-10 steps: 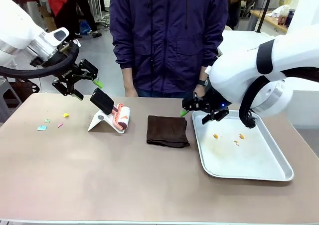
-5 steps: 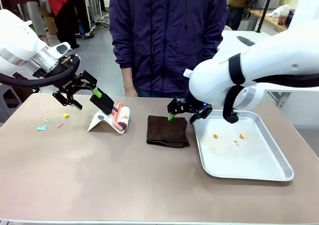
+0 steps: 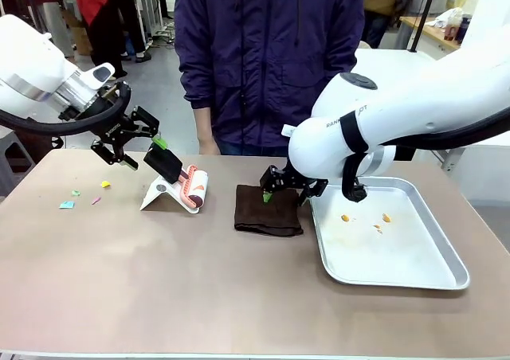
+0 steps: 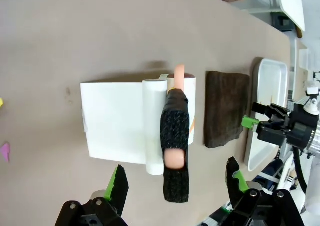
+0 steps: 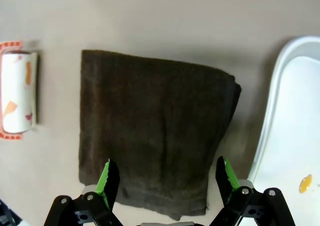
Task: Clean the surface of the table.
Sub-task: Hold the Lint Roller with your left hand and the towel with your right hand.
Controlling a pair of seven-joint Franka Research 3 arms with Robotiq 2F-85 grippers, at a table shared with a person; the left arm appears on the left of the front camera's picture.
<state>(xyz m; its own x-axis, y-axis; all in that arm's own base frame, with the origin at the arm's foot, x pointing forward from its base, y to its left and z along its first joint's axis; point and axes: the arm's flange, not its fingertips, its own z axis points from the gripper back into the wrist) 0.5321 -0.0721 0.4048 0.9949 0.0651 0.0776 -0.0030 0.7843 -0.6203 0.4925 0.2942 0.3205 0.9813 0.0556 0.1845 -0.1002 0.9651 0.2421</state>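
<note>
Taupe counter [image 3: 199, 288] spans the foreground, paper scraps [image 3: 67, 205] at its left end. Approach step: right jaws spread above brown cloth [image 3: 268, 209], left jaws spread over roller handle [image 4: 175, 151]. Next, probably: lower, close, grip.

The surface [image 3: 159, 280] is smooth and matt. The tray [image 3: 430, 252] is bright polished metal. The cloth [image 3: 267, 210] is napped terry. The roller handle [image 4: 175, 131] is black, grainy; its stand [image 4: 112, 123] smooth white plastic.
</note>
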